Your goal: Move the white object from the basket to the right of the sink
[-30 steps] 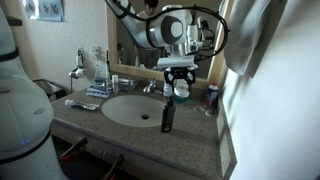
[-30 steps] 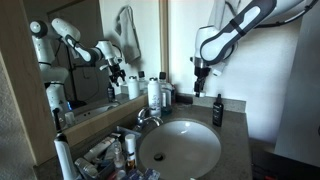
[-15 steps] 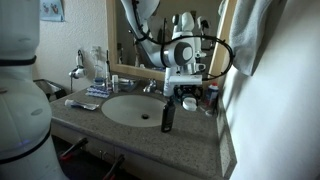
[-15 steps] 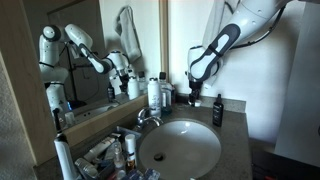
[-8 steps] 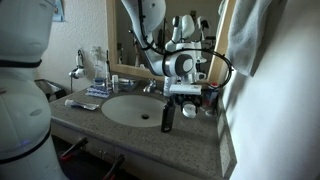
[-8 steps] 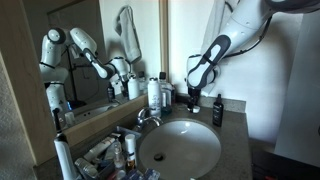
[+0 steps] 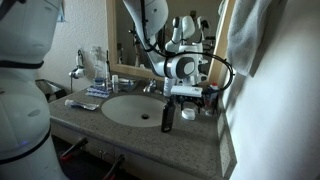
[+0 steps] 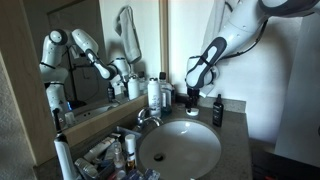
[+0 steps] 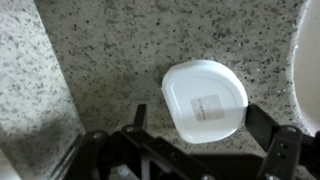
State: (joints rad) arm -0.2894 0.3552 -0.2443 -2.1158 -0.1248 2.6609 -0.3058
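On the granite table [image 9: 90,50], the white object [image 9: 205,98] lies flat, sink [image 9: 312,60] rim at its 3 o'clock. The end effector [image 9: 195,112] straddles it, spread wide. Best to lift straight up, brushing neither edge.

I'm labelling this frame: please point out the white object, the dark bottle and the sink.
white object [image 9: 205,98]: wrist view, middle of its top face.
dark bottle [image 7: 167,117]: in an exterior view, on its body.
sink [image 8: 180,150]: in an exterior view, bare part of the basin.
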